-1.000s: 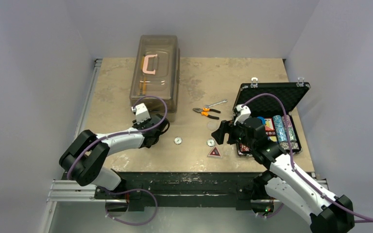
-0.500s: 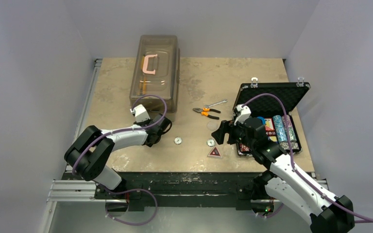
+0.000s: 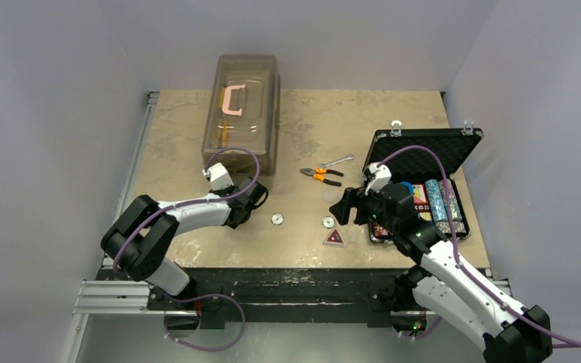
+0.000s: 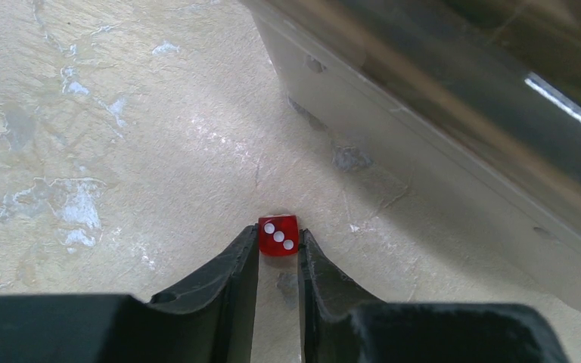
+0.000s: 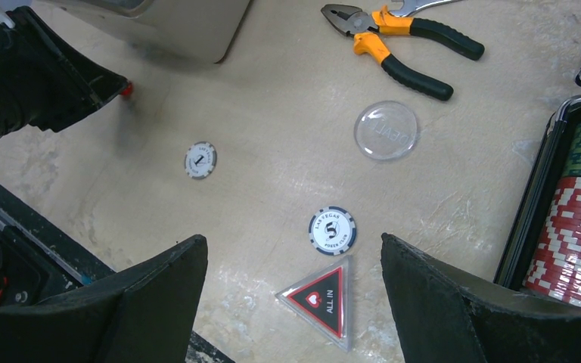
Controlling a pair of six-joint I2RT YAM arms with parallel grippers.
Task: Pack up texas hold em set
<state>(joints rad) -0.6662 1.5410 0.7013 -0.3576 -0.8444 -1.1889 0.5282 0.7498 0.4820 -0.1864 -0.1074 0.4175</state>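
My left gripper (image 3: 256, 198) lies low on the table at the near end of the brown box. In the left wrist view its fingers (image 4: 242, 253) are shut on a small red die (image 4: 278, 235) showing three pips; the die also shows in the right wrist view (image 5: 126, 89). My right gripper (image 3: 346, 206) is open and empty, hovering (image 5: 291, 249) over the red triangle token (image 5: 320, 296) and a "5" chip (image 5: 332, 231). The black case (image 3: 424, 147) stands open at the right with chip rows (image 3: 445, 203) inside. A "1" chip (image 5: 200, 160) and a clear round button (image 5: 386, 130) lie on the table.
The large translucent brown box (image 3: 240, 113) with pink handle stands at the back left, its wall close to the die (image 4: 424, 113). Orange-handled pliers (image 5: 401, 38) and a wrench (image 3: 339, 160) lie mid-table. The table's near edge is just below the triangle token (image 3: 334, 237).
My left gripper has shifted slightly right and toward the brown box a second ago, and is still moving. The right arm has not moved.
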